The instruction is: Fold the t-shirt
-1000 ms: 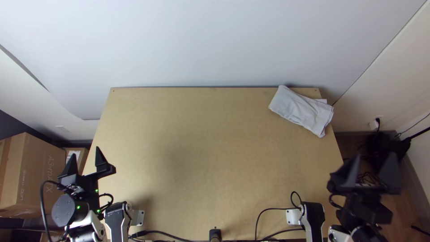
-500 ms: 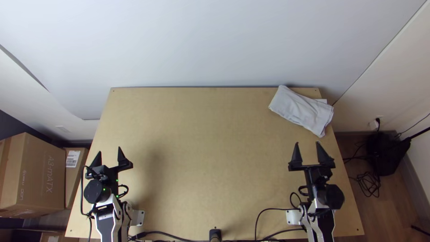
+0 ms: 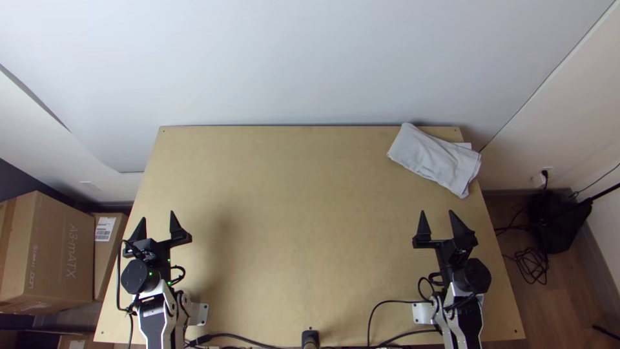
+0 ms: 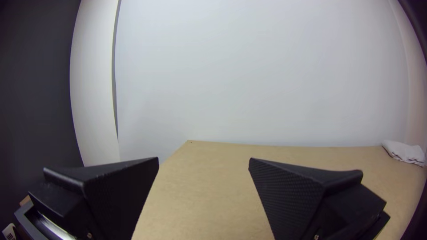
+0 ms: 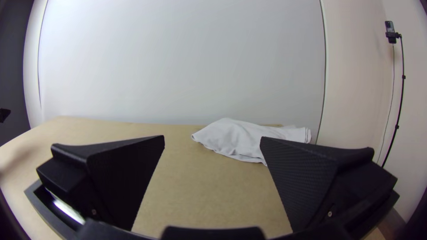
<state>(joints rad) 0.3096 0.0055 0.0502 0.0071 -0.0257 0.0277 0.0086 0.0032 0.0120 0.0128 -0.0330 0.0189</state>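
T-shirt (image 3: 434, 158): a pale grey-white bundle in folded layers, lying at about two o'clock from the desk's middle, by the far corner; its long side slants from ten o'clock down to four o'clock, with one end reaching the desk's side edge; how many folds it has, I cannot tell
T-shirt surface: lightly creased, with layered edges at the four o'clock end
Left end effector (image 3: 157, 218): wide, its two black fingers well apart with nothing between them; raised near the desk's nine o'clock edge, tips toward twelve
Right end effector (image 3: 438, 212): wide as well, fingers parted and holding nothing; at three o'clock from the desk's middle, tips toward twelve, on the near side of the t-shirt and apart from it
Desk (image 3: 303, 207): light wood, its far edge along a pale wall (image 3: 310, 58)
Arm bases: at seven and five o'clock, with black cables (image 3: 242, 336) along the near edge
Cardboard box (image 3: 58, 252): off the desk at nine o'clock, with a smaller labelled box (image 3: 108, 258) next to it
Floor (image 3: 575, 284): brown, at three to four o'clock past the desk, carrying a black item (image 3: 555, 223) and a tangled cord (image 3: 531, 264)
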